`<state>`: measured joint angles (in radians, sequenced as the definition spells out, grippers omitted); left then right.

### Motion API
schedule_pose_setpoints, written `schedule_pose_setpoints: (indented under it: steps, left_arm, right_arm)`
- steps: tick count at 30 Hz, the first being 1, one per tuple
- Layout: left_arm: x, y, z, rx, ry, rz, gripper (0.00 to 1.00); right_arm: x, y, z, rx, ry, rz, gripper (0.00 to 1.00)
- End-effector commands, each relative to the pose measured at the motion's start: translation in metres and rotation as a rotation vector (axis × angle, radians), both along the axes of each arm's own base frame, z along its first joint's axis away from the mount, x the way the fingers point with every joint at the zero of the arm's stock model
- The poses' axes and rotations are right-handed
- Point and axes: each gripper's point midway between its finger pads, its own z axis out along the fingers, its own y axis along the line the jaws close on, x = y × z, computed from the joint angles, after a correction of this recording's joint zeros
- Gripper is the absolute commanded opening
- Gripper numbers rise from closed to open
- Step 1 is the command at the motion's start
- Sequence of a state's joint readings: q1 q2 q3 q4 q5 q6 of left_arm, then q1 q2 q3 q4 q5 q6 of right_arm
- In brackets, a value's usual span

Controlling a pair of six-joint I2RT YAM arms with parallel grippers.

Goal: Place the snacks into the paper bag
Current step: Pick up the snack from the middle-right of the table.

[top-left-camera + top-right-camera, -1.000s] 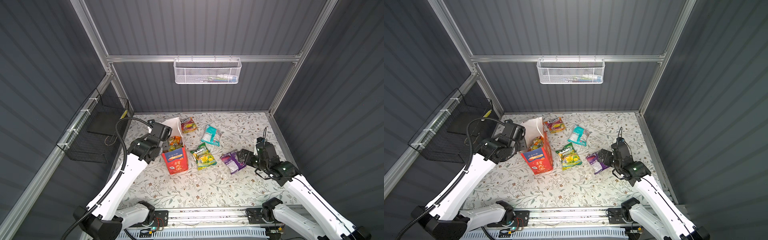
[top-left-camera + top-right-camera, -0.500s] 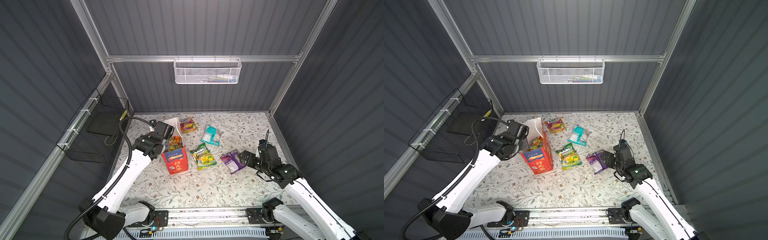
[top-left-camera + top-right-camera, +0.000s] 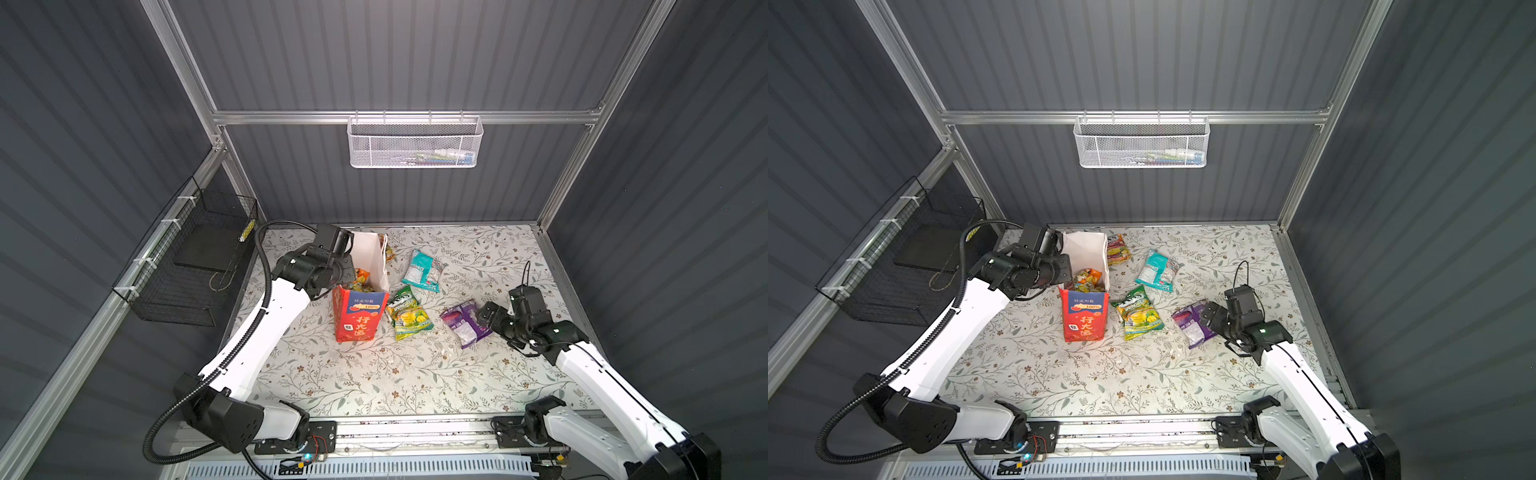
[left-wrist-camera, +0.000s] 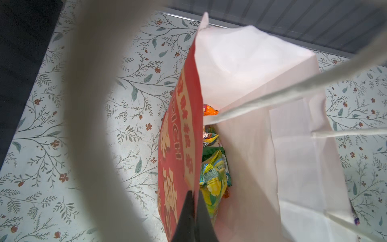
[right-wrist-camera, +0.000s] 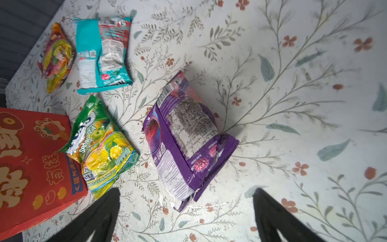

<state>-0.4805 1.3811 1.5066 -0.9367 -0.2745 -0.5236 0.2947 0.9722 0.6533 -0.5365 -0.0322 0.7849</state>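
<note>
Right now the left gripper (image 4: pixel 193 196) has its jaws pressed together on the rim of the paper bag (image 3: pixel 359 318), pinching the red side wall with one finger outside and one inside. The bag stands upright with its mouth open, toward the back-left corner of the table (image 3: pixel 374 374). Several snacks (image 3: pixel 1086 280) already lie in it, green-yellow and orange among them. Four more lie on the table. A green-yellow packet (image 3: pixel 408 313) lies flat just beside the bag's right side, one corner against its base. A purple packet (image 3: pixel 463 322) lies further right, printed back up. A teal-white packet (image 3: pixel 424 270) lies behind those two, and an orange-pink packet (image 3: pixel 1118 249) sits near the back edge, just behind the bag. The right gripper (image 5: pixel 186 189) hangs low at the purple packet's end, jaws spread wide and clamping nothing.
</note>
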Motion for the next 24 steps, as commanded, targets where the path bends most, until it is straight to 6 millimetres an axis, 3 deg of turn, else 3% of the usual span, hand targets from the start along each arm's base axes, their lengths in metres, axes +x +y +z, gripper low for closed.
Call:
schedule_pose_setpoints:
  steps: [1, 7, 11, 16, 24]
  left_arm:
    - [0.007, -0.013, 0.029, -0.098, -0.089, -0.026, 0.00]
    - [0.006, -0.031, 0.033, -0.159, -0.113, -0.122, 0.00]
    - [-0.001, -0.032, 0.041, -0.184, -0.179, -0.161, 0.00]
    - [-0.009, -0.015, 0.032, -0.119, -0.194, -0.134, 0.00]
    - [-0.017, -0.015, 0.034, -0.123, -0.228, -0.167, 0.00]
  right_arm:
    - [-0.001, 0.004, -0.022, 0.069, 0.047, -0.057, 0.99]
    - [0.010, 0.014, -0.037, 0.108, 0.065, -0.054, 0.99]
    - [0.016, 0.022, -0.048, 0.139, 0.106, -0.051, 0.93]
    - [0.026, 0.028, -0.051, 0.163, 0.107, -0.056, 0.73]
    - [0.034, 0.023, -0.043, 0.173, 0.052, -0.103, 0.39]
